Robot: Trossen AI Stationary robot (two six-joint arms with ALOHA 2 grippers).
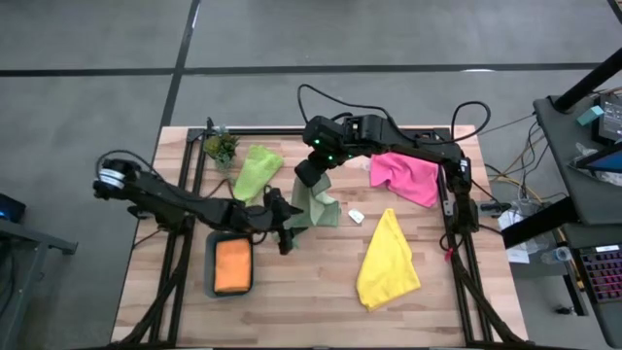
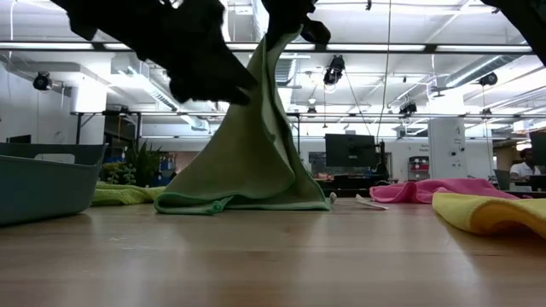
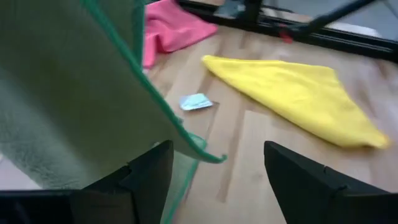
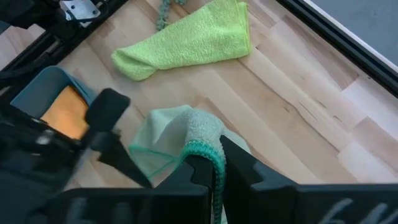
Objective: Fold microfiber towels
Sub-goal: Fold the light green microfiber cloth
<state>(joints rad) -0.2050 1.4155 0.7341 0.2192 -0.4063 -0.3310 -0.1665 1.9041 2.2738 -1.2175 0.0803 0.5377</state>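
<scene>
My right gripper [image 1: 313, 175] is shut on the pale sage green towel [image 1: 317, 206], which it holds up over the middle of the table. My left gripper [image 3: 217, 149] is open, well above the table beside the hanging towel [image 3: 74, 93] on its left side. The lime green towel [image 1: 258, 170] lies at the far left. The pink towel [image 1: 403, 175] lies at the far right. The yellow towel [image 1: 389, 261] lies at the near right. The orange towel [image 1: 233, 264] lies in the teal tray [image 1: 212, 267]. My right gripper pinches a bunched part of the sage towel at its dark green hem [image 4: 204, 144] between its two fingers, from above, pointing down. The towel hangs below like a tent [image 2: 256, 128], and its lower edge [image 2: 243, 203] lies spread on the table. I cannot tell whether my left gripper touches the towel.
A small potted plant [image 1: 222, 148] stands at the far left by the lime green towel. A small pale scrap [image 1: 356, 217] lies on the table between the sage and yellow towels. Bare wood shows along the near edge [image 1: 311, 311].
</scene>
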